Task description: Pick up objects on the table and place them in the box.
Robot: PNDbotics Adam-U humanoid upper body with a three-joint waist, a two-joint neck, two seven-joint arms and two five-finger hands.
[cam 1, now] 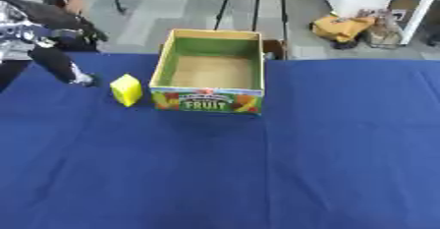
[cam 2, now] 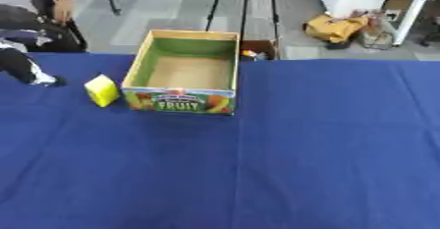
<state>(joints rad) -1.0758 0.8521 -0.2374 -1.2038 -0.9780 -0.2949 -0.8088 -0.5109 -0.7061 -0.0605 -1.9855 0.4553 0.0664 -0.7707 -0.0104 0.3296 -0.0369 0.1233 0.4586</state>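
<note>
A small yellow block (cam 1: 126, 90) stands on the blue table, just left of the open cardboard fruit box (cam 1: 207, 100). The box's brown floor is bare and its inner walls are green. My left arm comes in from the upper left, and its hand (cam 1: 82, 79) hangs well above the cloth a short way left of the block, apart from it. The hand is blurred, so how it is held is unclear. My right hand shows in neither view.
The blue cloth (cam 1: 258, 174) covers the whole table in front of and to the right of the box. Beyond the far edge are tripod legs (cam 1: 255, 2), a yellow bag (cam 1: 342, 28) on the floor and a person standing at the upper left.
</note>
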